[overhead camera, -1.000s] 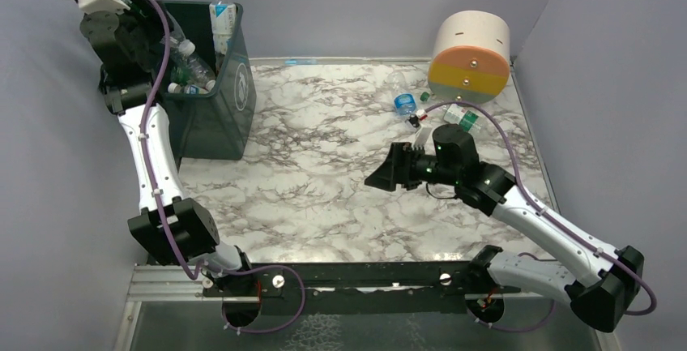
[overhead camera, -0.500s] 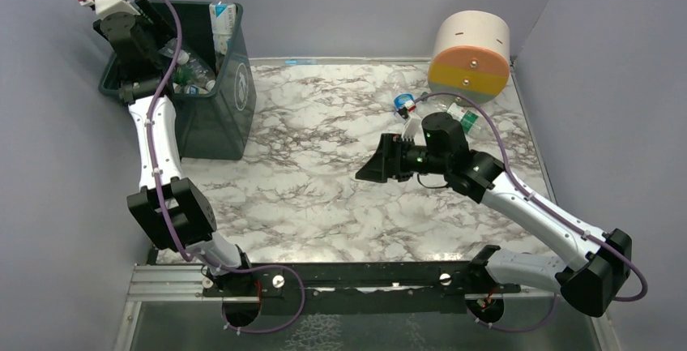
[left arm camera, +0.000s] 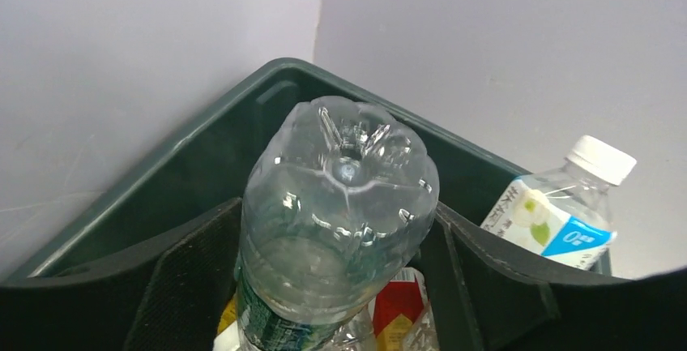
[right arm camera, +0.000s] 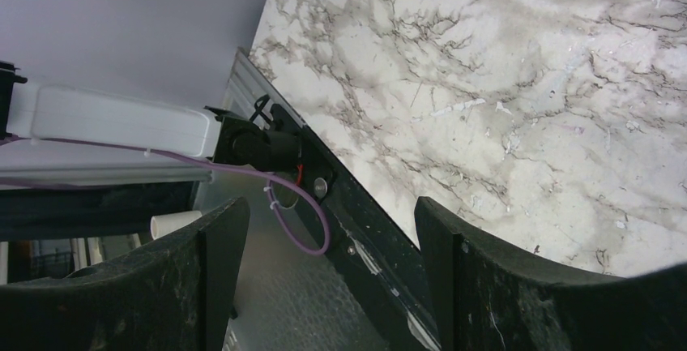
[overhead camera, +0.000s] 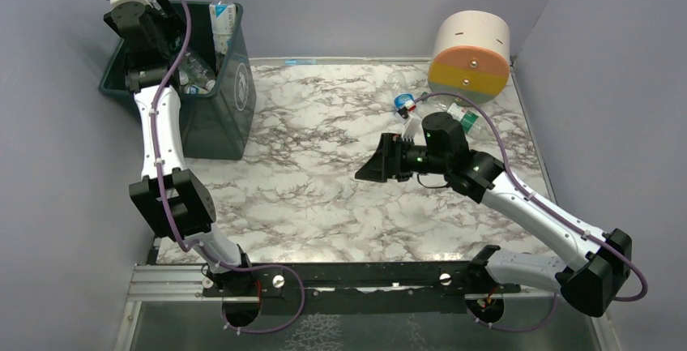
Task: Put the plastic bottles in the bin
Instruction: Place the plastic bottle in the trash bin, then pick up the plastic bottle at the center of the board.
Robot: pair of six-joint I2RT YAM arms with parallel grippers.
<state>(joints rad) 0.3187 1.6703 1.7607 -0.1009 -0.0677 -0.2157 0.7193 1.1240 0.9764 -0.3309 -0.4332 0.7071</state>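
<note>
The bottle in hand is clear and ribbed (left arm camera: 344,229), with a five-lobed moulded base and a band of green label at its lower end, where it passes out of the wrist view. Its long axis runs across the fingers of the left gripper (left arm camera: 339,207): the base faces up toward the wrist camera, and the hidden neck end points down into the dark green bin (overhead camera: 231,100). It lies between the two jaws, above the bin's inside, with each side of the bottle meeting a jaw's edge; I cannot tell whether they press it. Below it show red and yellow labels of other bottles in the bin, and a white-capped bottle (left arm camera: 567,205) with a blue and white label stands at the bin's far side. The right gripper (right arm camera: 328,205) hangs spread and empty over the marble table (right arm camera: 486,83). Two more bottles (overhead camera: 405,104) lie beside the big cylinder (overhead camera: 470,55)
</note>
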